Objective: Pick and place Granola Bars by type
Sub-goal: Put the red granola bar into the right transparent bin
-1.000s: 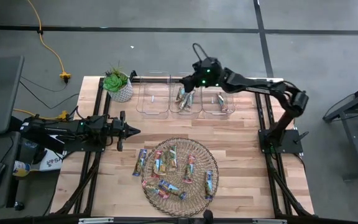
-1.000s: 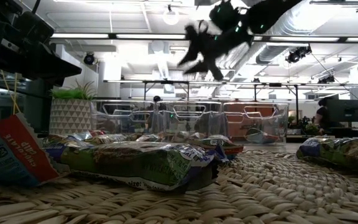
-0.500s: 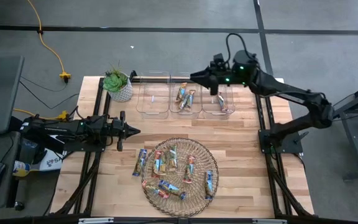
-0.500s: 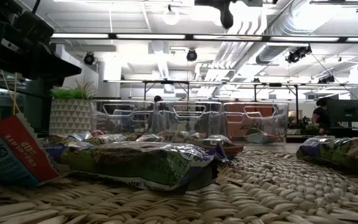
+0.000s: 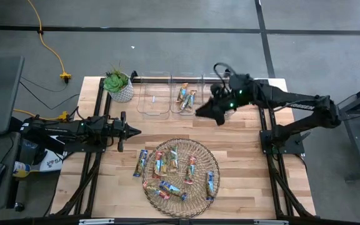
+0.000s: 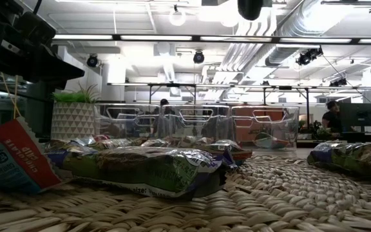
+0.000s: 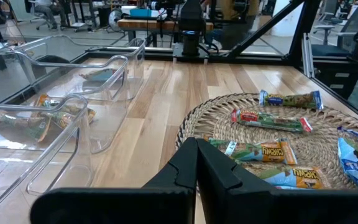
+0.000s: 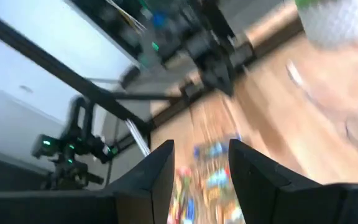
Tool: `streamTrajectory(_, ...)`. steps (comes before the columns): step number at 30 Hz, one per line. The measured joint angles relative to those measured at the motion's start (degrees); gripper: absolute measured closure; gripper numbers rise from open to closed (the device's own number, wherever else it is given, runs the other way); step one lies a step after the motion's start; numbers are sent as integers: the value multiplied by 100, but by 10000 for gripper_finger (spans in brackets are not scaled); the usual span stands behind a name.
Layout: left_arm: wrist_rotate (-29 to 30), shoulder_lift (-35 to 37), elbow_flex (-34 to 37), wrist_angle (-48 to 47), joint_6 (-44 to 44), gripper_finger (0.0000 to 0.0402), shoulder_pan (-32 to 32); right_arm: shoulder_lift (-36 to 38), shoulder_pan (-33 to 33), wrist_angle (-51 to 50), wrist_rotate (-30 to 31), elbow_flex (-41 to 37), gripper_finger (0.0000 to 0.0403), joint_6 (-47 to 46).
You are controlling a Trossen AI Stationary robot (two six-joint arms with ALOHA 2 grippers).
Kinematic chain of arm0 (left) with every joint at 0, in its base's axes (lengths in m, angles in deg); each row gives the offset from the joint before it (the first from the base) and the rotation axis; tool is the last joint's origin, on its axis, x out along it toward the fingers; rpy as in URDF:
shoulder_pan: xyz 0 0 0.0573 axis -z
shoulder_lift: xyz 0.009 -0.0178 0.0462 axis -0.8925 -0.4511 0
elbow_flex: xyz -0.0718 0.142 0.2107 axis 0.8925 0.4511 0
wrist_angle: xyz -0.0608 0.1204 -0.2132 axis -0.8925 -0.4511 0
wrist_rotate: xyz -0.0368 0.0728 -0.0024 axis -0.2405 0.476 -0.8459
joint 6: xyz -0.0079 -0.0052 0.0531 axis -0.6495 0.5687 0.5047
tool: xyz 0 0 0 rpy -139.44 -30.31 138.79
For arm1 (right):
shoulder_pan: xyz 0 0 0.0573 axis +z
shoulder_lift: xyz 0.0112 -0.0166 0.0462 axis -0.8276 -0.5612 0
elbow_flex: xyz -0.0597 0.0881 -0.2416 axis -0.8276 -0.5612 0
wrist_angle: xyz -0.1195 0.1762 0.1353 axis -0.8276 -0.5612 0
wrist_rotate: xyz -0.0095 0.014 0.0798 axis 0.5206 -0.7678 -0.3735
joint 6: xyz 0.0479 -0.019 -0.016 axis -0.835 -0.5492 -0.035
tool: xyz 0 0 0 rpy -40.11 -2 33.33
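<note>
While bars (image 5: pixel 179 169) blur, right tool (image 8: pixel 199 163) gapes empty — fingertips in view

Glossy-wrapped Granola Bars (image 5: pixel 173 158), woven wicker mat (image 5: pixel 200 195)

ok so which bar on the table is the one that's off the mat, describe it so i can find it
Start at the round wicker mat near the front edge of the table. Just beyond its rim, on the side toward the left arm, one granola bar lies alone on bare wood. It has a mostly blue wrapper, and every other loose bar lies on the mat.

Bright overhead light; blurred right-wrist view
</note>
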Motion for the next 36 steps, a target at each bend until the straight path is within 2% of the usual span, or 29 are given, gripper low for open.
streamTrajectory(5,1,0,0,0,0,400,1,-2,563,-888,589,0,268,-746)
streamTrajectory(10,0,2,0,0,0,400,2,-4,1174,-1710,1426,1,268,-1215)
streamTrajectory(18,0,0,0,0,0,400,2,-228,1997,-2393,2609,0,268,-2018)
streamTrajectory(24,2,2,0,0,-2,400,0,-725,2534,-2641,3001,1,268,-2879)
streamTrajectory(31,1,2,1,0,-2,400,1,-1534,3061,-2412,3402,0,268,-3656)
streamTrajectory(36,0,0,0,0,-2,400,2,-2075,3223,-2059,3232,-1,268,-3801)
